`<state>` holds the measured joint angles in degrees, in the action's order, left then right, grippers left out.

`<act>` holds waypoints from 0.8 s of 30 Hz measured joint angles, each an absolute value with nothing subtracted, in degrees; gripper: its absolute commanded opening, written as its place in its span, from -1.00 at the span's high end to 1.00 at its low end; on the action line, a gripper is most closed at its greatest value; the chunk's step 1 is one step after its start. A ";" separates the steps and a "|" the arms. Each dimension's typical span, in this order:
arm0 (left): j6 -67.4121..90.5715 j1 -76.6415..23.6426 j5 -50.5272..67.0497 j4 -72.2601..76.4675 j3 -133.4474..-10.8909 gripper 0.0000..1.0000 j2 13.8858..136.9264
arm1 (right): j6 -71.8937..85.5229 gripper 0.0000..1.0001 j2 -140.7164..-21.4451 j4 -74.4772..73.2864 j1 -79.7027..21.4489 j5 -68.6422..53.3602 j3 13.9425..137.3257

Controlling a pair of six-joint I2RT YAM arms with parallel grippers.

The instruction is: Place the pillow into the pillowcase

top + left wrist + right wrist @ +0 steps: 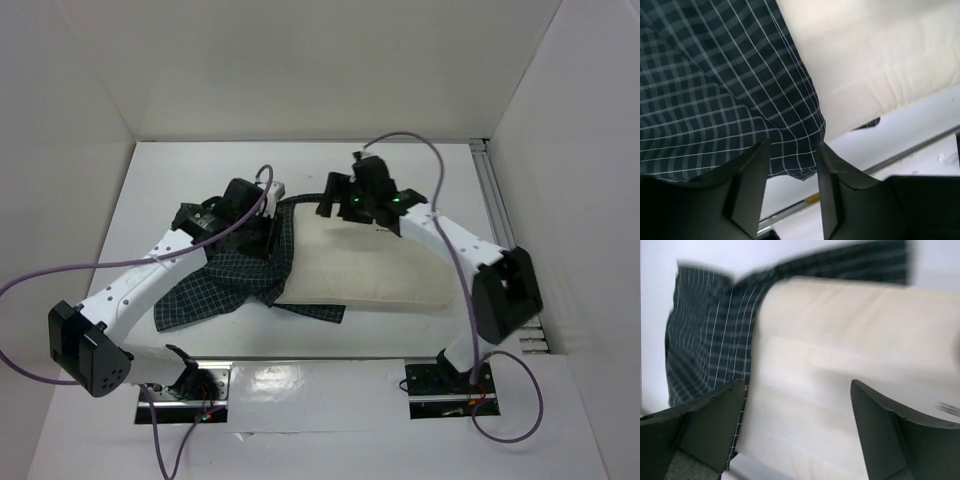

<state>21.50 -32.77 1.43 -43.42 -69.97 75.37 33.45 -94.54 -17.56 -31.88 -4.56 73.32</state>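
Note:
The cream pillow (375, 268) lies across the middle of the table, and the dark checked pillowcase (235, 285) is bunched over its left end, with a strip showing under its near edge. My left gripper (268, 218) hangs over the fabric at the pillow's left end. In the left wrist view it (792, 145) is open with nothing between the fingers, the pillowcase (715, 85) hem just past the tips and the pillow (880, 55) to the right. My right gripper (335, 197) stands wide open above the pillow (840, 340), with the pillowcase (705, 345) at its left.
White walls close in the table at the back and both sides. A metal rail (497, 205) runs along the right edge. Purple cables (420, 140) loop above both arms. The two base plates (445, 385) sit at the near edge.

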 measured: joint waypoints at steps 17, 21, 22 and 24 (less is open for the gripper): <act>33.45 -39.33 -29.56 -49.04 -99.59 -0.19 110.96 | 29.06 -1.00 -81.45 -28.23 -6.17 15.14 53.56; 37.19 -38.61 -35.00 -53.54 -102.54 -0.14 117.08 | 27.94 -1.00 -81.36 -25.21 -6.11 12.88 52.21; 37.58 -38.30 -35.31 -53.82 -102.80 -0.10 117.58 | 27.66 -1.00 -81.36 -24.27 -6.11 12.32 51.57; 37.89 -37.47 -35.70 -54.15 -103.94 0.03 118.56 | 27.35 -1.00 -81.36 -22.70 -6.09 11.62 50.59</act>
